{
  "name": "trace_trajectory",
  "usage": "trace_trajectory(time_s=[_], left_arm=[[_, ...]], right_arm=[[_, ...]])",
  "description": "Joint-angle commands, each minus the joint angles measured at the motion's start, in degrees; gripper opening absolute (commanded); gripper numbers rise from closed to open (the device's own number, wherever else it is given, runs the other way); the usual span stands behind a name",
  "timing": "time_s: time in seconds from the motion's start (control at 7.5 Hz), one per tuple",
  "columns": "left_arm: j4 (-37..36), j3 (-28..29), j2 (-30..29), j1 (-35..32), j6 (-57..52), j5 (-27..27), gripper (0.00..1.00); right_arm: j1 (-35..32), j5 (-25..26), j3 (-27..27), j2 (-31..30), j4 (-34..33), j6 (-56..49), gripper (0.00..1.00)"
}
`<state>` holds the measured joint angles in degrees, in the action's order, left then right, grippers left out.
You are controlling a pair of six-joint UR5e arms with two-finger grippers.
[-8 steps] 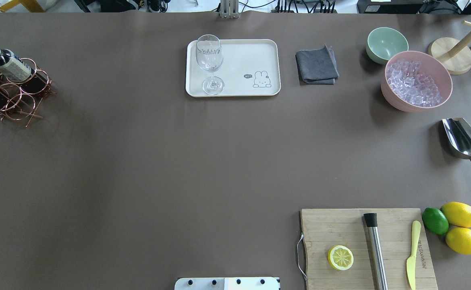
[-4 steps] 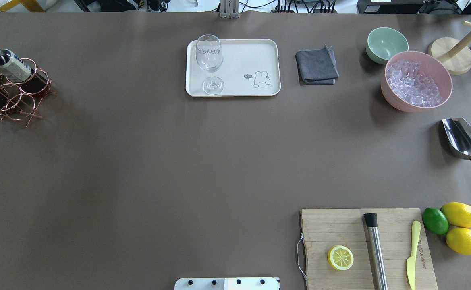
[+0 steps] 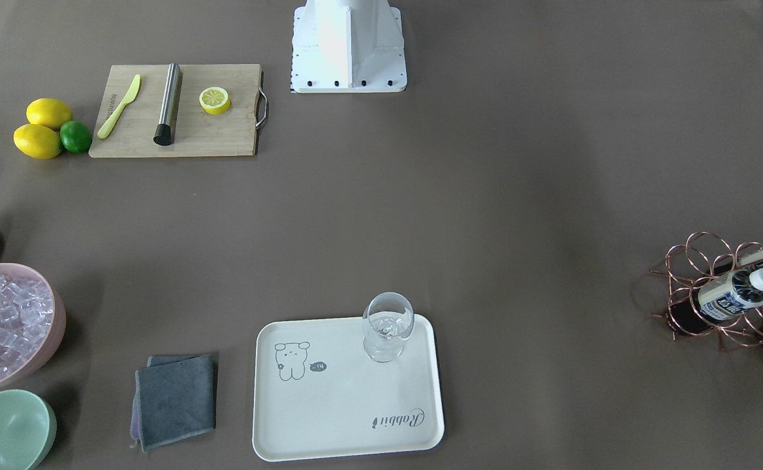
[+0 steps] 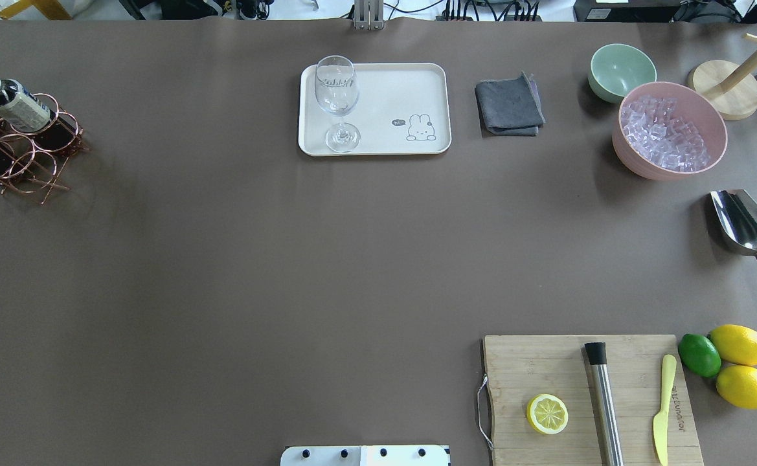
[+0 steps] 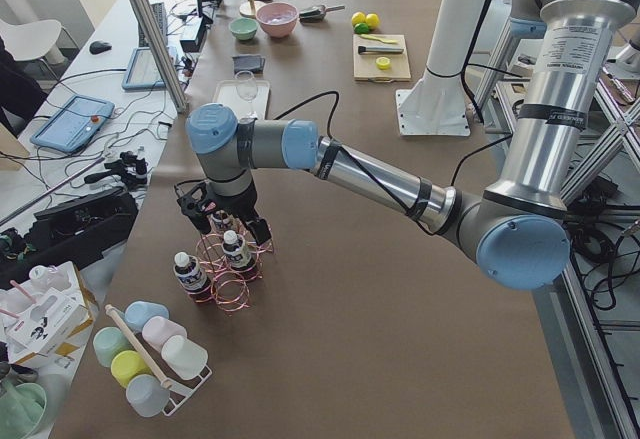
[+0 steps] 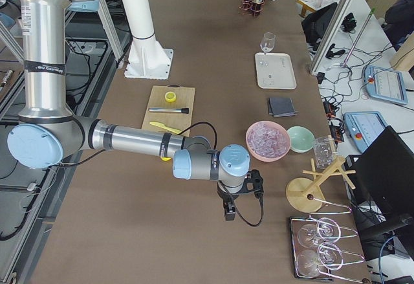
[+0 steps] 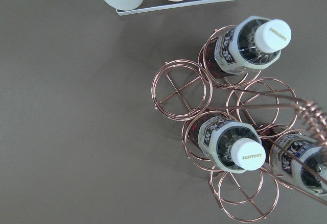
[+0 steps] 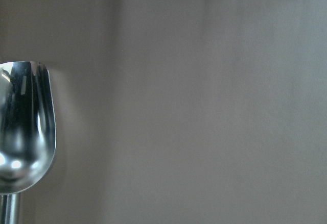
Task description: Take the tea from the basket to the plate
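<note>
Currently left claw (image 5: pixel 226 217) over basket (image 7: pixel 181 89); open. Risk: snagging handle (image 7: pixel 310 113) at 2 o'clock of middle bottle (image 7: pixel 232 145), tipping basket.

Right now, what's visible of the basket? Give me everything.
The basket is a rose-gold wire carrier with six ring cells and a coiled-wire handle. It stands upright on the brown table, at the robot's left end. Three cells hold upright tea bottles. The other three are empty and show a wire cross at the base. The left gripper hangs just over it, and I can't tell whether they touch.
</note>
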<state>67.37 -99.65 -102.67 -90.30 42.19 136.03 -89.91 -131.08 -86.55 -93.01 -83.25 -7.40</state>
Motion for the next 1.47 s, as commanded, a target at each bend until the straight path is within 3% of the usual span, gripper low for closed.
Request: trace_trajectory(time_s=[0.0,0.4,0.53,0.8,1.07,1.33], left_arm=[[-0.13,0.34,-2.43,-1.37,1.14,-0.15,0.98],[0.13,1.03,-3.58,-3.57,2.10,0.46,0.98],[2.22,4.08,-5.06,-3.75,5.16,0.46,0.98],[7.75,13.31,-9.98,-2.88,13.77,0.29,0.98],[10.67,14.22,-10.44,0.28,28.56,-1.54,0.98],[13.05,13.87,-9.92,1.00,34.36,-3.41,0.98]], right_arm=[[0.18,0.12,0.07,0.11,0.63,0.11,1.00],[0.79,0.73,0.24,0.11,0.63,0.10,1.00],[0.97,0.74,0.24,0.11,0.63,0.11,1.00],[1.23,0.74,0.24,0.11,0.54,0.02,1.00],[1.58,0.82,0.24,0.11,0.63,0.10,1.00],[1.67,0.82,0.33,0.11,0.72,0.02,1.00]])
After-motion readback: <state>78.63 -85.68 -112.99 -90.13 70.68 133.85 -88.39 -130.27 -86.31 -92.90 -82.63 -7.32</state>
